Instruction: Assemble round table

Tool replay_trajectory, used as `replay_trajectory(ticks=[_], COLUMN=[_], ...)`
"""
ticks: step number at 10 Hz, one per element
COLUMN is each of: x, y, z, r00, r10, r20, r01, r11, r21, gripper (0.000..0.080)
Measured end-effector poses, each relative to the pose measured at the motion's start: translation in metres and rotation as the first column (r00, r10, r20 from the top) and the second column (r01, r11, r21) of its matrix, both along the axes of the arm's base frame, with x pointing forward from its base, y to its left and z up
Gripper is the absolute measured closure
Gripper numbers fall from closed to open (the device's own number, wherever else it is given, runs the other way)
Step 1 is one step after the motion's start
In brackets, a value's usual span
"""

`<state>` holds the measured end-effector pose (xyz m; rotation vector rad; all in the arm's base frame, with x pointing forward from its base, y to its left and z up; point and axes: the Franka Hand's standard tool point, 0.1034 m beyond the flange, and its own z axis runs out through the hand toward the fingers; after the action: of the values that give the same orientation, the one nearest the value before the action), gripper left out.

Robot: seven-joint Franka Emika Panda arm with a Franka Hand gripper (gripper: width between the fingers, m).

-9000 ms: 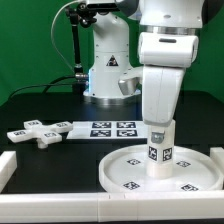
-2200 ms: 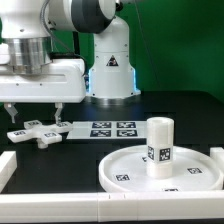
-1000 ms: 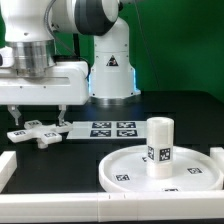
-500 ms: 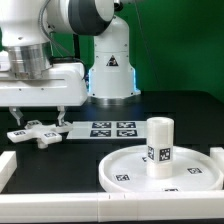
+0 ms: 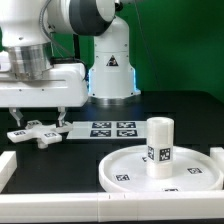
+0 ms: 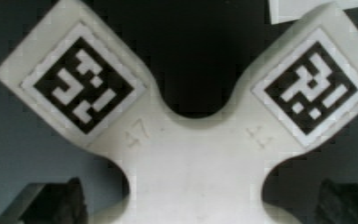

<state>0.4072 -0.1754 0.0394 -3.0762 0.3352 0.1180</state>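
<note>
Gripper: the gripper point(image 5: 34, 112) hangs at the left of the exterior frame, directly over the cross base point(image 5: 36, 131).
Fingers: the fingers point(image 5: 58, 108) are spread wide and hold nothing. Their tips are just above the base, not touching it.
Cross base: stands raised off the desk point(image 5: 170, 115) on a short peg, left of centre, with one arm just beside the marker board point(image 5: 112, 128).
Wrist view: the cross base point(image 6: 185, 150) fills most of the picture, showing two arms with one tag each. The dark fingers point(image 6: 48, 200) sit at the frame edge.
Round disc: the round disc point(image 5: 110, 170) lies flat at the lower right.
Leg: the leg point(image 5: 160, 145) stands upright on the disc, free of the gripper.
Change, 9.0 s: the arm then stood over the leg at the lower right. It is now at the left, above the base.
Change, 2.2 s: the gripper is slightly lower.
Change, 0.5 s: no visible shift.
Parts: base, disc and leg are where they were, but the disc has turned in place.
</note>
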Motion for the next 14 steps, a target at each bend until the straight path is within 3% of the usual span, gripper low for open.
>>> replay_trajectory(ticks=[13,14], x=[-0.0058,-0.0052], y=[0.0015,0.0012], z=[-0.0108,-0.0105], r00=[1.000,1.000], r10=[0.015,0.017], r20=[-0.020,-0.018], r01=[-0.015,-0.017], r11=[1.000,1.000], r21=[0.002,0.002], gripper=[0.0150,0.0270])
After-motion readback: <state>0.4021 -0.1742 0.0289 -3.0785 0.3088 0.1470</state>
